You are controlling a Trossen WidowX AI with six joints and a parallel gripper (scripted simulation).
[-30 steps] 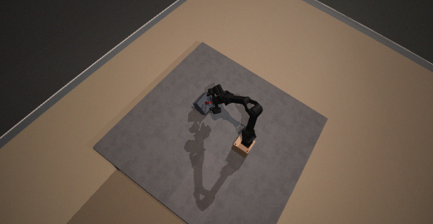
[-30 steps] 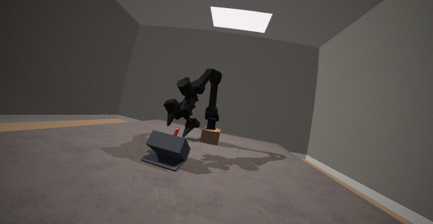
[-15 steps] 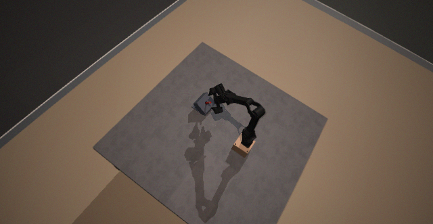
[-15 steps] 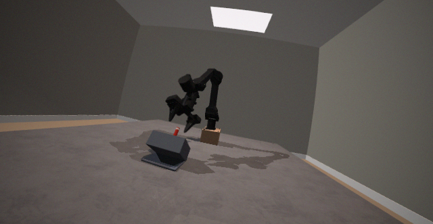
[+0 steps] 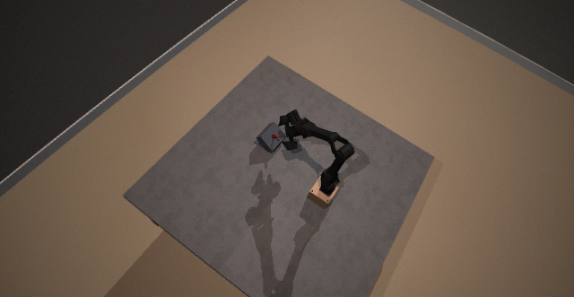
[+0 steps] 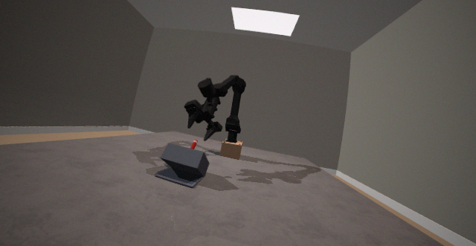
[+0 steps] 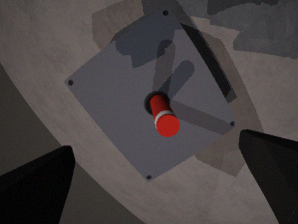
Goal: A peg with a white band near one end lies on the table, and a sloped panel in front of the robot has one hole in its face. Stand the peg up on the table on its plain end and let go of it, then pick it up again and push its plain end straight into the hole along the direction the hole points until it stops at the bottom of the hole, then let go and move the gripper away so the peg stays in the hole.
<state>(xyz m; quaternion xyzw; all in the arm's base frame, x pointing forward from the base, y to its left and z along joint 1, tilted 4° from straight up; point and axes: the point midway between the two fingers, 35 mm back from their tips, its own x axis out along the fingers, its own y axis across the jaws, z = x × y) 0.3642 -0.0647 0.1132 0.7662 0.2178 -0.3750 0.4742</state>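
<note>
The red peg (image 5: 276, 135) (image 6: 193, 145) (image 7: 167, 126) stands in the hole (image 7: 148, 103) of the grey sloped panel (image 5: 265, 139) (image 6: 186, 156) (image 7: 107, 95). Its white-banded end points outward, and its other end is hidden inside the hole. How deep it sits cannot be told. My gripper (image 5: 284, 133) (image 6: 197, 133) (image 7: 158, 148) is wide open and empty. It is backed off from the peg's outer end, with a fingertip on each side of the peg in the wrist view and no contact visible.
The panel stands on a thin base plate (image 6: 176, 180) on the grey table (image 5: 193, 171) (image 6: 111, 209). The arm's wooden base block (image 5: 321, 197) (image 6: 231, 150) is behind the gripper. Arm shadows cross the table and the panel face.
</note>
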